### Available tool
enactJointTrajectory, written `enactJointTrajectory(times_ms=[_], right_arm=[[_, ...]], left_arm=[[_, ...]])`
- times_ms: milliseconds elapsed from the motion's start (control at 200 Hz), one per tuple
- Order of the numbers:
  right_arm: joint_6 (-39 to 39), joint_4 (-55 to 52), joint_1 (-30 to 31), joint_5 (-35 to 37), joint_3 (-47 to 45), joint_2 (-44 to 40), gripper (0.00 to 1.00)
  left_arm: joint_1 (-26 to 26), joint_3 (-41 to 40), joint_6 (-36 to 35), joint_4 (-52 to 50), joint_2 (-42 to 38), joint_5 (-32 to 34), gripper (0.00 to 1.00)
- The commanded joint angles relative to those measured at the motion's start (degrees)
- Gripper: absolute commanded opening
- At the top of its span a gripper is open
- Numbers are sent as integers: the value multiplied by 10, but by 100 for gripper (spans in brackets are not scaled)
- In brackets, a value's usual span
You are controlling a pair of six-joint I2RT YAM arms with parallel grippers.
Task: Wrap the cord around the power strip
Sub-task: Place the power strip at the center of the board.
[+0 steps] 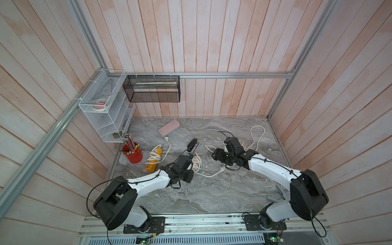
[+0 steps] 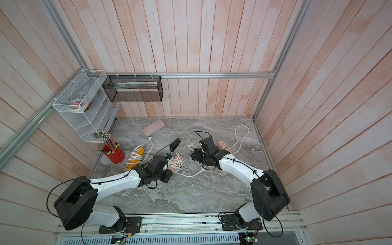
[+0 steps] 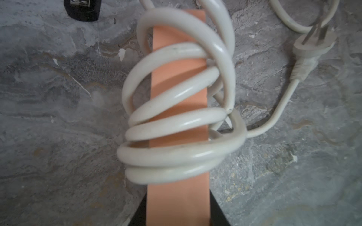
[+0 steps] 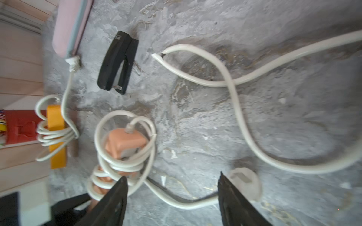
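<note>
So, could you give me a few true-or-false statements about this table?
The left jaws hold a peach strip. True.
Its cord lies unwrapped. False: it coils around the strip.
The right jaws grip the plug. False: they stand open; the plug lies on the table.
A yellow strip lies beside the red cup. True.
The stapler is black. True.

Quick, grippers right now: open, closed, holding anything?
Left gripper: closed on the peach power strip.
Right gripper: jaws open, holding nothing.
</note>
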State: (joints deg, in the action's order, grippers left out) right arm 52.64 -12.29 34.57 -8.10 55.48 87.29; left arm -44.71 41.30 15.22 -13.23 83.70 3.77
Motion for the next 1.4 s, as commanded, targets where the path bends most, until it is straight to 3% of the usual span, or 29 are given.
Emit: enactJointTrajectory(times_ms=[0, 165, 355, 645, 845, 940, 1080, 1170, 1290, 1395], right_arm=[[131, 60, 13, -53, 24, 52, 74], [202, 78, 43, -72, 28, 90, 75], [210, 75, 61, -103, 67, 134, 77], [261, 105, 83, -158, 49, 178, 76], [253, 100, 89, -172, 63, 212, 67], [232, 118, 86, -165, 61, 214, 56], [171, 194, 78, -164, 46, 210, 39], [129, 306, 73, -181, 23, 213, 35], [94, 471, 75, -219, 10, 238, 31], [120, 615, 76, -259, 14, 286, 29]], left_arm=[[-31, 10, 19, -22, 16, 105, 0], [-60, 0, 29, -4, 14, 146, 0], [-89, 12, 25, 5, 39, 157, 0], [-95, 14, 19, 21, 42, 173, 1], [-95, 28, -6, 28, 41, 168, 6], [-95, 39, -9, 16, 29, 160, 17], [-93, 48, -9, -6, -33, 84, 44], [-70, 55, 4, -24, -81, 1, 57], [-21, 60, 21, -42, -145, -111, 61], [36, 60, 39, -64, -182, -156, 60]])
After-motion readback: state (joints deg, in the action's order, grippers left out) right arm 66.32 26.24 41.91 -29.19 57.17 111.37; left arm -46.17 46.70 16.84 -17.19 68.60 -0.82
